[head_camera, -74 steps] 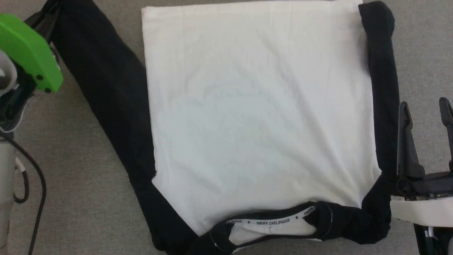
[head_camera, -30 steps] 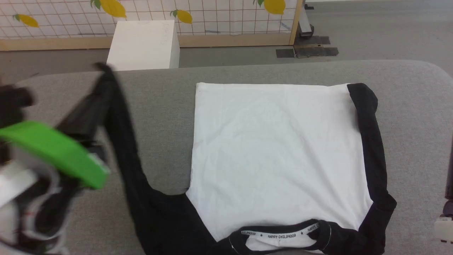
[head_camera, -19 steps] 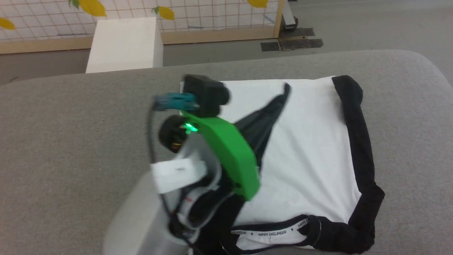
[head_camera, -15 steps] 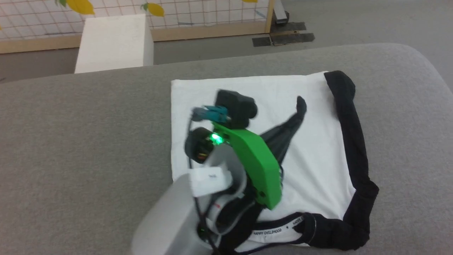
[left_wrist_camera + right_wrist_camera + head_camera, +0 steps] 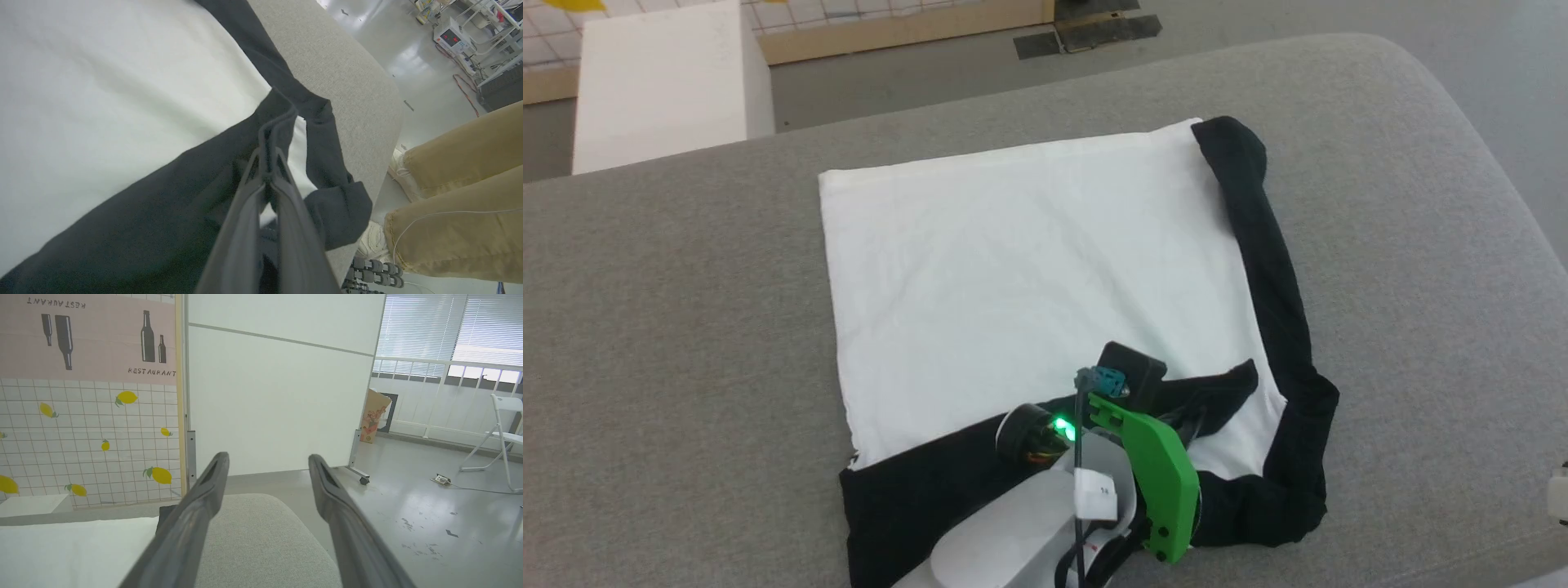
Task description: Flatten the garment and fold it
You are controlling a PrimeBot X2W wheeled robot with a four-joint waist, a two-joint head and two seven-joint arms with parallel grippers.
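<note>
On the grey padded table, the garment, white body spread flat near the middle, shoulder end toward the robot. Right sleeve laid along the body's right edge, curling round at the shoulder. Left sleeve drawn across the near end of the body, cuff pinched in the left gripper, fingers clamped together on the black cloth. Right gripper raised near the table's right end, fingers wide apart, holding nothing.

Probably the sleeve fold, nearly placed; hard to tell from the head view whether the cuff touches the white yet. To do it well: lower until the cuff rests on the body, keep the sleeve straight and untwisted, then let go and lift straight up without dragging it.
</note>
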